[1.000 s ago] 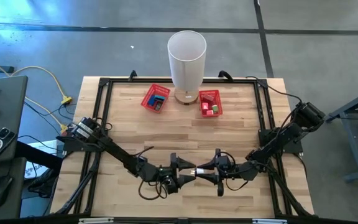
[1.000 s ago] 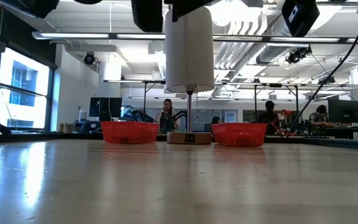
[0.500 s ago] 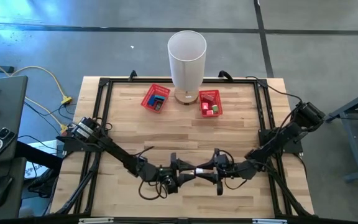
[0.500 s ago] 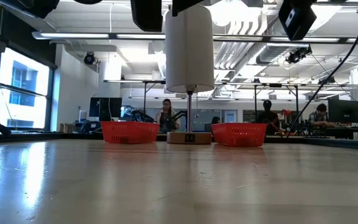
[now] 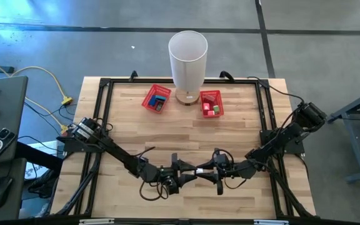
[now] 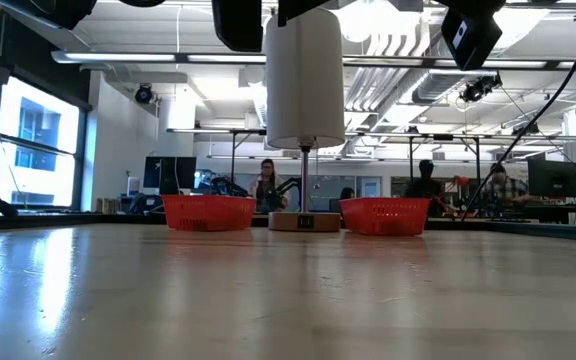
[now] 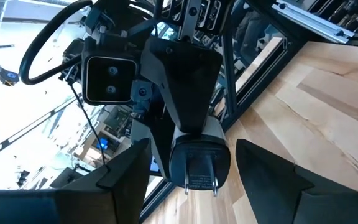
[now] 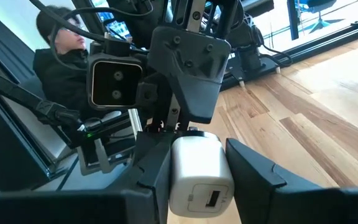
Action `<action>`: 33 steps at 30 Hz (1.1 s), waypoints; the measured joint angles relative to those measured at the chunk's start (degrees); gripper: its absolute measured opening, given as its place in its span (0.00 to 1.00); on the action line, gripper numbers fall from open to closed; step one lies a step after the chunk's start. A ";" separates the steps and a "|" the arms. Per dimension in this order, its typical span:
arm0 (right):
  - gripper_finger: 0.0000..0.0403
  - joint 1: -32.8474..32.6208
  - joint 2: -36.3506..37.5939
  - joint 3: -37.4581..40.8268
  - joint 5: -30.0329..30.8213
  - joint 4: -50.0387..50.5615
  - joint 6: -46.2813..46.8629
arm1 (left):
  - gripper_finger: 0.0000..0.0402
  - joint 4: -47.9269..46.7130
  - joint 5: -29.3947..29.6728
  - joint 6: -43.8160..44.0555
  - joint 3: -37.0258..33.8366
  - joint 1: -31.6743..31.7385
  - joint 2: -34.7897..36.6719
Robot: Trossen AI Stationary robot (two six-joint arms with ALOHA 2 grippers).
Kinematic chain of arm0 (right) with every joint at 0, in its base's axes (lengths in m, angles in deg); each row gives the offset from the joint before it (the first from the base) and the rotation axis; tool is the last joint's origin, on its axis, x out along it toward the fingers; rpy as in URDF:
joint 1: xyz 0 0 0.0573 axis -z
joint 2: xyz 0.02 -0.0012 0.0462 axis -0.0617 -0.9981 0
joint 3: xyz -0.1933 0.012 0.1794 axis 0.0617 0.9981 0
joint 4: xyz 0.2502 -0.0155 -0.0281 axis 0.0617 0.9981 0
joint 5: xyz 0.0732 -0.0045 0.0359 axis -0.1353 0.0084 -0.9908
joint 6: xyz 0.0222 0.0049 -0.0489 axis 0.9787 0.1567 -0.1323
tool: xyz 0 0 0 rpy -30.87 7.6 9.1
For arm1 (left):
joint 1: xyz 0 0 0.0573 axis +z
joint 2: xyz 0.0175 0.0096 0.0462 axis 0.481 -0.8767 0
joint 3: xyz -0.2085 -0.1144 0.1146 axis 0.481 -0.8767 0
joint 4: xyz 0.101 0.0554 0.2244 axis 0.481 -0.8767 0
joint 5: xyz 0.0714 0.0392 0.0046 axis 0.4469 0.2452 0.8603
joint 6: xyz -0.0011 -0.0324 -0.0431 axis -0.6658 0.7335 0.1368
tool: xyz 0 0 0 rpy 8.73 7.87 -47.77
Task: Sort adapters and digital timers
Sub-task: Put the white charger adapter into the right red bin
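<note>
Currently the small white block-shaped plug adapter with two metal prongs [image 7: 199,163] hangs above the near middle of the pale wooden table [image 5: 186,134], between both grippers. Its long axis runs left to right. The right gripper [image 8: 194,180] pinches its white body; the left gripper [image 7: 191,167] has its fingers part open around the pronged end, not yet gripping it. Both arms are equally near. The two red mesh baskets [image 5: 157,99] stand well apart, at the far edge, flanking a white cylinder [image 5: 187,59].
</note>
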 joint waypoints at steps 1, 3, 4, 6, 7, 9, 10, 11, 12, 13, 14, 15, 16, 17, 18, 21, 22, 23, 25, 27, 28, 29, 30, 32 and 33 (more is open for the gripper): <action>0.29 0.00 0.00 0.00 0.00 0.00 0.00 | 0.56 -0.08 0.00 0.00 0.00 0.00 0.00; 0.29 0.00 0.00 0.00 0.00 0.00 0.00 | 0.56 -0.50 0.02 0.00 0.00 0.20 0.00; 0.29 0.02 0.00 0.00 0.00 0.00 0.00 | 0.56 -0.78 0.01 0.00 0.00 0.25 0.00; 0.29 0.11 -0.02 0.00 -0.02 0.02 0.00 | 0.56 -1.45 0.02 0.00 0.00 0.46 0.00; 0.29 0.11 -0.02 0.00 -0.02 0.02 -0.01 | 0.56 -1.71 0.02 0.05 0.00 0.64 0.00; 0.29 0.11 0.00 0.00 -0.02 0.03 -0.01 | 0.56 -2.01 0.04 1.06 0.00 0.70 0.00; 0.29 0.11 0.00 0.00 -0.02 0.03 -0.02 | 0.56 -2.00 0.09 1.59 0.00 0.76 0.00; 0.29 0.11 0.00 0.00 -0.02 0.07 0.00 | 0.56 -2.02 0.11 1.74 0.00 0.76 0.02; 0.29 0.11 0.00 0.00 -0.02 0.09 -0.02 | 0.55 -2.04 0.11 1.73 0.00 0.76 0.02; 0.29 0.11 0.00 0.00 -0.02 0.11 -0.02 | 0.54 -2.06 0.11 1.49 0.00 0.74 0.01; 0.29 0.11 0.00 0.00 -0.04 0.09 -0.02 | 0.52 -2.08 0.11 1.33 0.00 0.74 0.02; 0.29 0.11 0.00 0.00 -0.04 0.11 -0.02 | 0.51 -2.08 0.11 1.34 0.00 0.74 0.02; 0.29 0.11 -0.02 0.00 -0.04 0.11 -0.02 | 0.48 -2.08 0.11 1.38 0.00 0.74 0.02; 0.29 0.11 0.00 0.00 -0.04 0.11 -0.02 | 0.46 -2.08 0.11 1.38 0.00 0.74 0.02; 0.29 0.11 0.00 0.00 -0.04 0.11 -0.02 | 0.43 -2.08 0.11 1.38 0.00 0.74 0.02; 0.29 0.11 0.00 0.00 -0.11 0.15 -0.02 | 0.35 -2.12 0.09 1.38 0.00 0.74 0.02; 0.29 0.11 -0.01 0.00 -0.26 0.16 0.00 | 0.33 -2.14 0.09 1.38 0.00 0.74 0.02; 0.29 0.11 0.00 0.00 -0.49 0.15 0.04 | 0.31 -2.14 0.09 1.38 0.00 0.71 0.02; 0.29 0.11 0.00 0.00 -0.55 0.15 0.04 | 0.30 -2.14 0.08 1.38 0.00 0.70 0.02; 0.29 0.11 -0.01 0.00 -0.55 0.17 0.09 | 0.30 -2.14 0.08 1.73 0.00 0.70 0.02; 0.30 0.11 0.00 0.00 -0.55 0.15 0.21 | 0.30 -2.16 0.07 2.65 0.00 0.70 0.02; 0.32 0.11 0.00 0.00 -0.55 0.13 0.29 | 0.30 -2.16 0.09 4.00 0.00 0.70 0.02; 0.35 0.11 0.00 0.00 -0.53 0.16 0.32 | 0.30 -2.16 0.09 5.77 0.00 0.70 0.02; 0.43 0.11 0.00 0.00 -0.48 0.45 -0.23 | 0.31 -2.12 0.12 9.59 0.00 0.70 0.02; 0.46 0.11 -0.02 0.00 -0.50 0.46 -0.65 | 0.31 -2.12 0.41 11.48 0.00 0.72 0.02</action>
